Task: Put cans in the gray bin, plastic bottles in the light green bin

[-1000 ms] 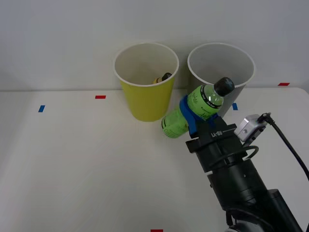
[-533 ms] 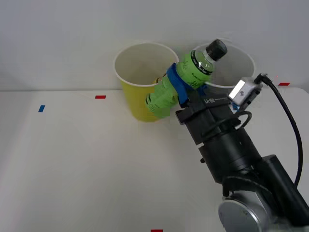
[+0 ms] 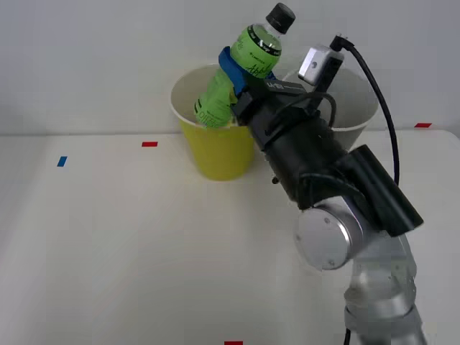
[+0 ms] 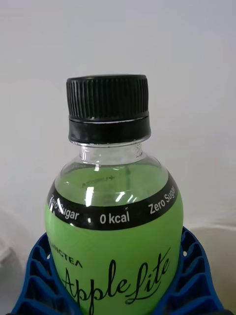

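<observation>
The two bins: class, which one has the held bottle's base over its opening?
The light green bin; the green bottle tilts over its rim, while the gray bin stands beside it.

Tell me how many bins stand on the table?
2. The light green bin stands on the left, under the held green bottle; the gray bin stands to its right, partly behind the arm.

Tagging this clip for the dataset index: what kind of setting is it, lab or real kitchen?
Most likely a lab test bench, not a kitchen: a plain white table with small red and blue tape markers, a bare wall behind, and just two bins, light green bin and gray bin, staged for sorting.
</observation>
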Motion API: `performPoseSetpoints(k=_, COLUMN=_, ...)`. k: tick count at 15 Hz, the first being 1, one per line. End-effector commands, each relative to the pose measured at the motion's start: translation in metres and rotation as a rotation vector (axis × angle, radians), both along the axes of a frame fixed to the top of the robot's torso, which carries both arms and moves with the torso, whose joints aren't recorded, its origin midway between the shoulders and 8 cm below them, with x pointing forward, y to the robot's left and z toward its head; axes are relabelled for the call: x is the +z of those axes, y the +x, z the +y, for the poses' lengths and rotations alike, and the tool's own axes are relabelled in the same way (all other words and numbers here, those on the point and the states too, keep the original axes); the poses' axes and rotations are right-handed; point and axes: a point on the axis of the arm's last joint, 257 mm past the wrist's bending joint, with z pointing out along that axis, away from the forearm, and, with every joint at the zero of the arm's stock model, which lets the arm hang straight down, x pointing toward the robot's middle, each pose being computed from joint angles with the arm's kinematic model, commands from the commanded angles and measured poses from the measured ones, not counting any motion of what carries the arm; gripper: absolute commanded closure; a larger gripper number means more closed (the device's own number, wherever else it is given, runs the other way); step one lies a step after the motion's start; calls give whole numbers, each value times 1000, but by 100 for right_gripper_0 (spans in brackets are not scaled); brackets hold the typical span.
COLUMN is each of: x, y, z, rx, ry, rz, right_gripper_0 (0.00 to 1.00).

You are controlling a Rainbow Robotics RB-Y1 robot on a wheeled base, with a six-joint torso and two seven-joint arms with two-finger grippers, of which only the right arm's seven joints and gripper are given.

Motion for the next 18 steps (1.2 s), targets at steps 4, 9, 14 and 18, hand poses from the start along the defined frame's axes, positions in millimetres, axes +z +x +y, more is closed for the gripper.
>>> performPoseSetpoints(k=4, x=9, y=56, z=12, rx=-61, ry=-137, rz=-36, right_gripper_0=100)
performPoseSetpoints(k=9, x=6, y=95, z=38, rx=-39, ry=-190, rz=2, right_gripper_0=100)
performPoseSetpoints(k=14, x=20, y=99, z=48, rx=-33, ry=-210, rz=-23, right_gripper_0=100)
performPoseSetpoints(k=18, x=21, y=99, z=49, rx=-33, ry=-207, rz=-24, right_gripper_0=23)
